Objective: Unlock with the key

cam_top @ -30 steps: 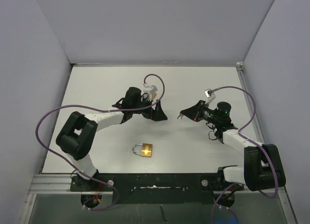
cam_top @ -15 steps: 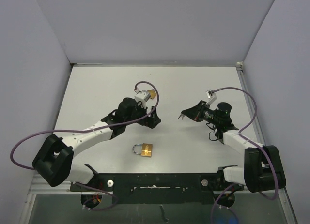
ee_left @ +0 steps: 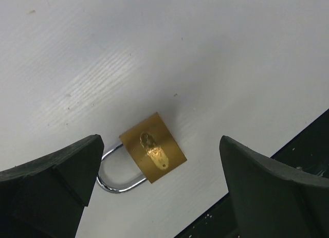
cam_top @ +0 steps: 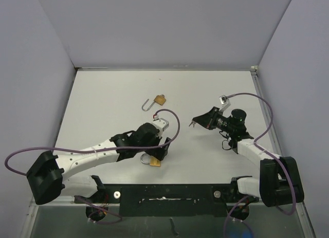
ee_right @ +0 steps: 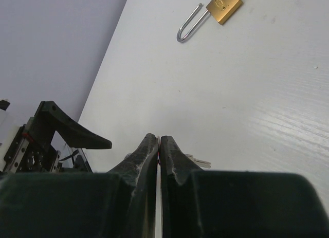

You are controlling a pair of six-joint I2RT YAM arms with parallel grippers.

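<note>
- Brass and closed, the nearer padlock (ee_left: pixel 152 148) lies flat on the white surface (cam_top: pixel 103 104), close to the near edge and a little left of centre. Its silver shackle (ee_left: pixel 115 179) is seated in the body, and a small embossed mark shows on the upturned face.
- Directly above it hang the left fingers (ee_left: pixel 51 181), spread wide with one on each side of the lock. They grip nothing, and the wrist view shows bare surface between each finger and the brass body.
- From the overhead camera, the left arm's gripper covers only the upper part of this lock's body, so the lower part of the body and most of the shackle show.
- The right fingers (ee_right: pixel 139 161) are pressed tight together. They pinch a small silver key (ee_right: pixel 199 161), whose end pokes out beside them.
- The key is held right of centre, above the surface and well apart from the closed lock.
- A second brass padlock (cam_top: pixel 159 99) lies toward the far middle of the surface, away from both arms. Its shackle is swung open into a hook shape.
- A purple cable (cam_top: pixel 174 124) arcs over the left wrist, and another runs from the right wrist back along its arm.
</note>
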